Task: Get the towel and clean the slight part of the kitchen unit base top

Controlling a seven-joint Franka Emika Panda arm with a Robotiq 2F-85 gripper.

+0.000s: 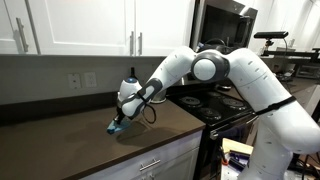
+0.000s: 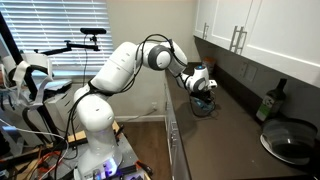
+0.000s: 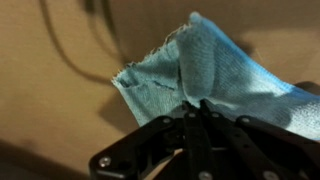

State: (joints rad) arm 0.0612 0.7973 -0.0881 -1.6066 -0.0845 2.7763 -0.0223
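Fingers pinch the towel, arm angled down to the countertop.

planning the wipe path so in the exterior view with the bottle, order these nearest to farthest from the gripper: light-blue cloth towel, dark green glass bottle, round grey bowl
1. Light-blue cloth towel, pinched in the gripper.
2. Dark green glass bottle, at the back of the dark brown countertop.
3. Round grey bowl, at its camera end.

no legible text, no readable labels, no brands; no numbers readable in any view
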